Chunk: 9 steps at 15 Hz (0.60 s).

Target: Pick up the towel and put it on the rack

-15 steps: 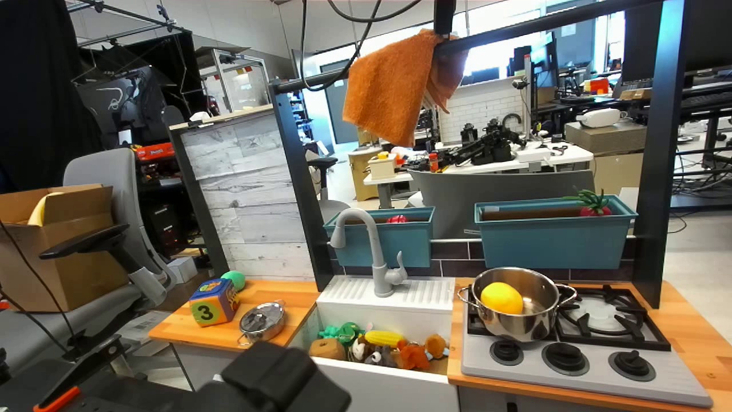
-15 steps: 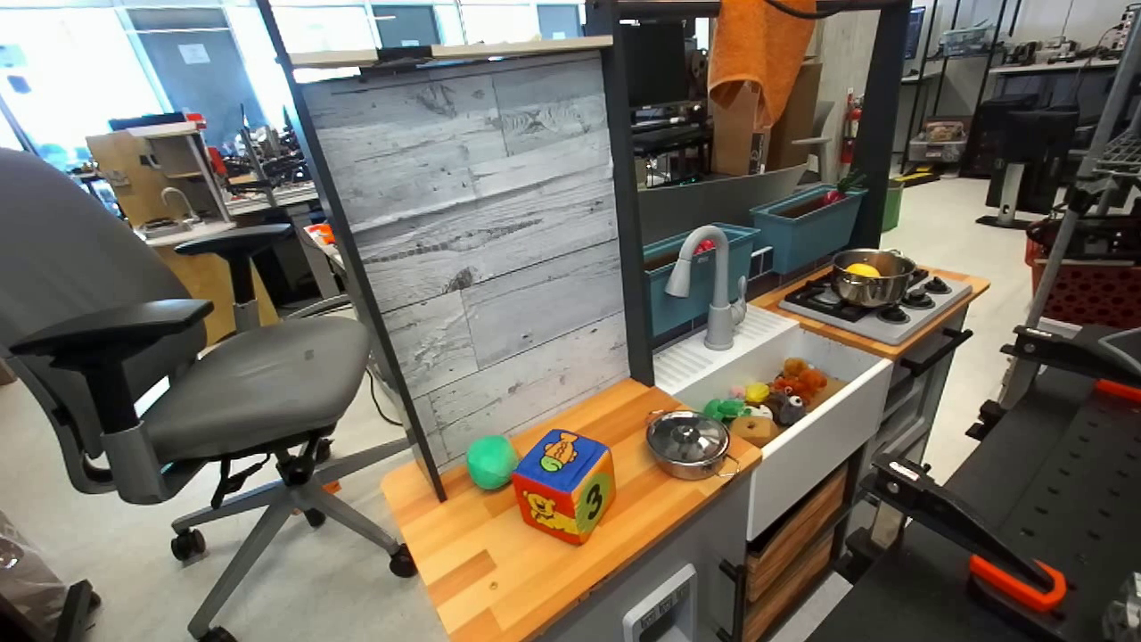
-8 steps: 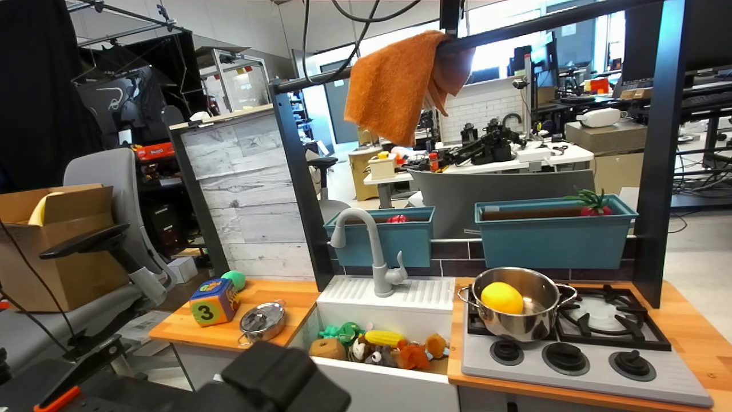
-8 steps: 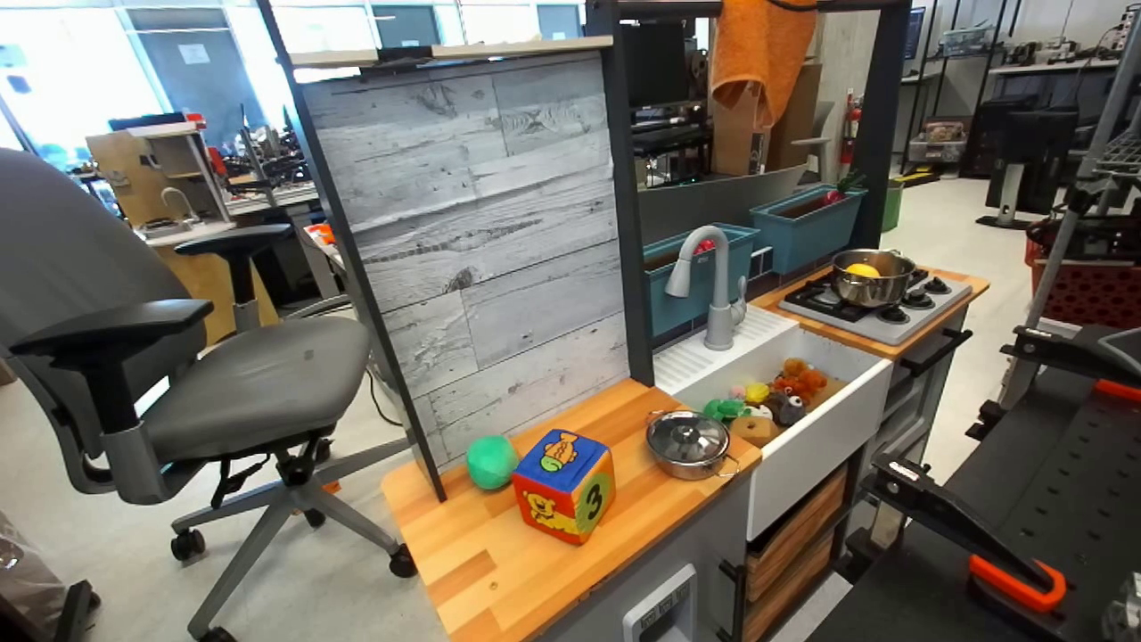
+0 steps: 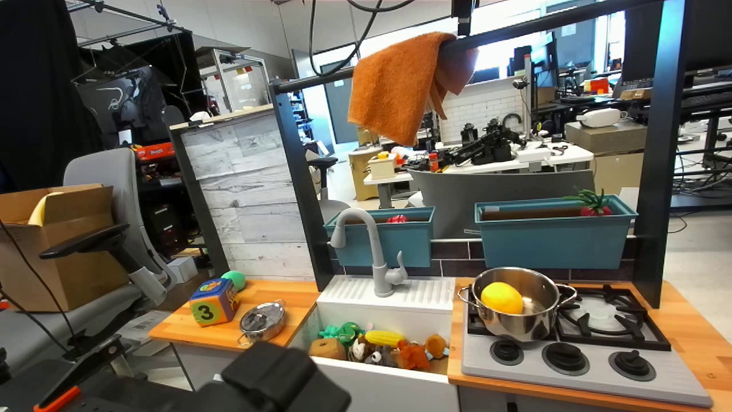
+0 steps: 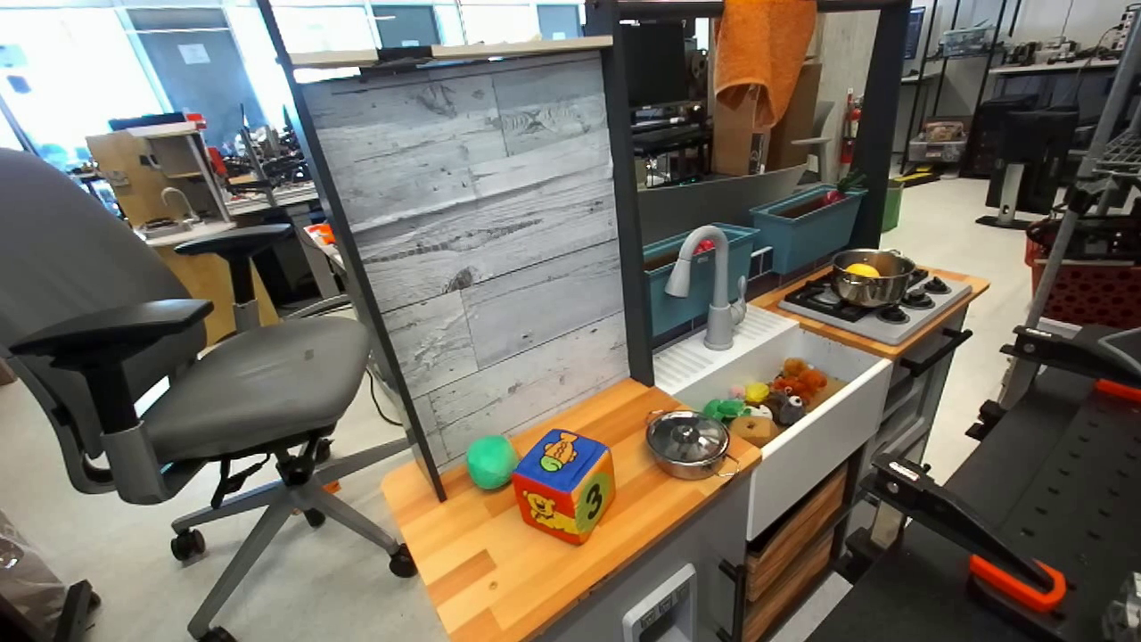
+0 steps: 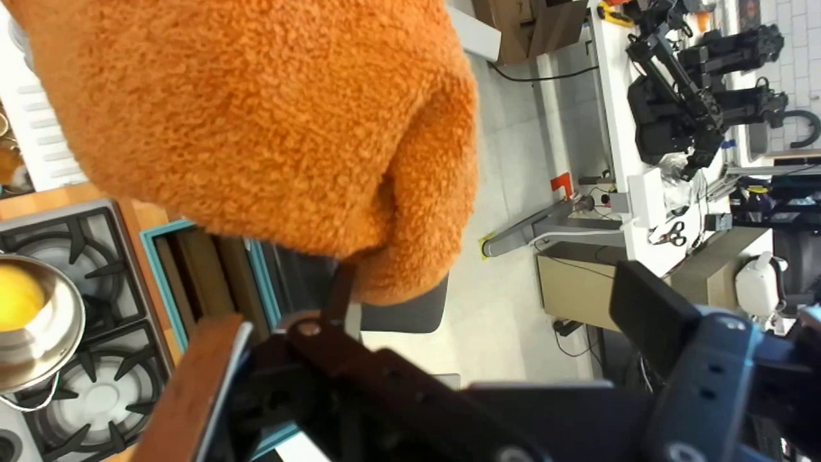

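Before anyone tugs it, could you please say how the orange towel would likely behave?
The orange towel is probably floppy, since it drapes over the dark bar. Its fuzzy surface, clear in the wrist view, suggests little slipperiness. Being soft-looking cloth, it seems unlikely to break.

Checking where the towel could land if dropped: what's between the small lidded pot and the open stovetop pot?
The white sink with toys in it, plus wooden counter on either side; both exterior views show this.

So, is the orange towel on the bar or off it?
On: the towel drapes over the black bar, hanging down both sides.
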Tool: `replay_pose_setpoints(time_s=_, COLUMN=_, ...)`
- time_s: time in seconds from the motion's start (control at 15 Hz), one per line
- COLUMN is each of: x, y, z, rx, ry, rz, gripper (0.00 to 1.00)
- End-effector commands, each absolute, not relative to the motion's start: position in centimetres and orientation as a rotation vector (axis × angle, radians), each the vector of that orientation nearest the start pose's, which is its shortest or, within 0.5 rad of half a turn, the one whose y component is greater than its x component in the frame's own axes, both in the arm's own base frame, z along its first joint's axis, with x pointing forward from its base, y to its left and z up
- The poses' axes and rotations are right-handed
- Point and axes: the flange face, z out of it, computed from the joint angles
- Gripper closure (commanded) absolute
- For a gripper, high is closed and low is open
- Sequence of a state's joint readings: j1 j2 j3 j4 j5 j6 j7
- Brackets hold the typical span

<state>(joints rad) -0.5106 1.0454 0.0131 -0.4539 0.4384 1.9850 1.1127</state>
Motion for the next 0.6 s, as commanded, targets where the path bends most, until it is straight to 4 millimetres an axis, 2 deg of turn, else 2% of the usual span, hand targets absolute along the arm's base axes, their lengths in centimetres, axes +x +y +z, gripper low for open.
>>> replay_pose_setpoints(time_s=0.0, x=71.8, y=-39.0, z=48.0, rx=-1.683, ry=1.963, rz=-0.406, gripper=0.0)
replay_pose_setpoints(time_s=0.53, x=70.3, y=-40.1, z=48.3, rx=-1.699, ry=1.945, rz=-0.313, gripper=0.0)
